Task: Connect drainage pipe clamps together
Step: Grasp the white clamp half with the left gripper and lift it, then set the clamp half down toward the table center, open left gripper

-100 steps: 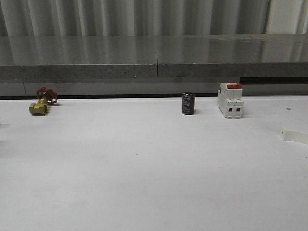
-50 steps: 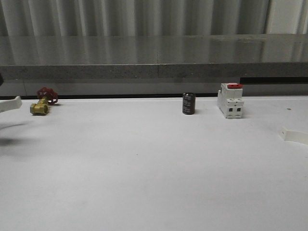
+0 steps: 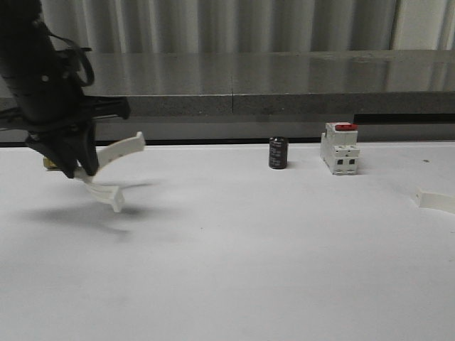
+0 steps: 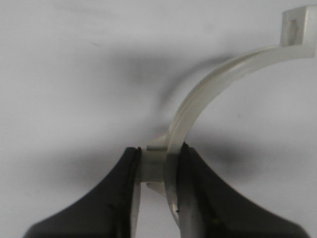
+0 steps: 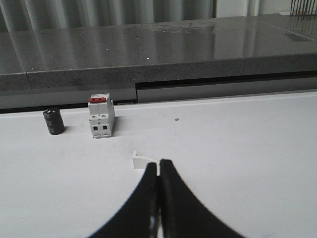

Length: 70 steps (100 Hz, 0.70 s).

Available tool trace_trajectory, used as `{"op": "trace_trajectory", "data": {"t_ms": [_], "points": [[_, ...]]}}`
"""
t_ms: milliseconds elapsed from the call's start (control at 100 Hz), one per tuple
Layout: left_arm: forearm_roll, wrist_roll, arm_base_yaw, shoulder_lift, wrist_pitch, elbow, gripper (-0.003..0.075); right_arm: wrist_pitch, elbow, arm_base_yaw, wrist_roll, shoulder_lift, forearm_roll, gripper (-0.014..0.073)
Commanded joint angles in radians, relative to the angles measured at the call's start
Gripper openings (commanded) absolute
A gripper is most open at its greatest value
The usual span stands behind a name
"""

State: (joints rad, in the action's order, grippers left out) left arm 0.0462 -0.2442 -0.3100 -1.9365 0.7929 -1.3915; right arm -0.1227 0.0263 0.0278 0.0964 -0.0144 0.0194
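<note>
One white drainage pipe clamp [image 3: 119, 151] hangs above the table at the far left, curving down to a tab end near the surface. My left gripper [image 3: 80, 170] is shut on it. The left wrist view has the fingers [image 4: 158, 164] pinching the band at the middle of its arc, by the stub there, with one side [image 4: 198, 94] sweeping away to its end tab. A second clamp [image 3: 435, 200] lies on the table at the right edge. In the right wrist view it [image 5: 142, 161] sits beyond and partly behind my right gripper [image 5: 158, 167], which is shut and holds nothing.
A white breaker with a red switch [image 3: 340, 148] and a black cylinder [image 3: 278, 153] stand at the back of the white table, also seen in the right wrist view as breaker [image 5: 101, 117] and cylinder [image 5: 53, 121]. A grey stone ledge [image 3: 234, 105] runs behind them.
My left arm has swung in from the left edge carrying its clamp rightwards and now covers the brass valve. The right clamp, breaker and cylinder have not moved.
</note>
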Motion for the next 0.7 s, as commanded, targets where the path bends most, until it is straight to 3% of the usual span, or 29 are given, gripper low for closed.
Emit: {"op": "trace_trajectory", "data": {"t_ms": [0, 360, 430, 600, 690], "points": [[0.043, -0.021, -0.042, 0.023, -0.027, -0.028, 0.0011, 0.083, -0.016, 0.004, -0.009, -0.015, 0.002, -0.0066], [0.086, -0.021, -0.072, -0.031, -0.028, -0.028, 0.0036, 0.083, -0.016, 0.004, -0.009, -0.015, 0.002, -0.0066], [0.086, -0.021, -0.072, -0.031, -0.029, -0.028, 0.0109, 0.083, -0.016, 0.004, -0.009, -0.015, 0.002, -0.0066], [0.086, -0.012, -0.072, -0.031, -0.037, -0.038, 0.0407, 0.083, -0.016, 0.004, -0.009, -0.015, 0.002, -0.0066], [0.084, -0.012, -0.072, -0.023, -0.037, -0.057, 0.0448, 0.083, -0.016, 0.004, -0.009, -0.015, 0.002, -0.0066]]}}
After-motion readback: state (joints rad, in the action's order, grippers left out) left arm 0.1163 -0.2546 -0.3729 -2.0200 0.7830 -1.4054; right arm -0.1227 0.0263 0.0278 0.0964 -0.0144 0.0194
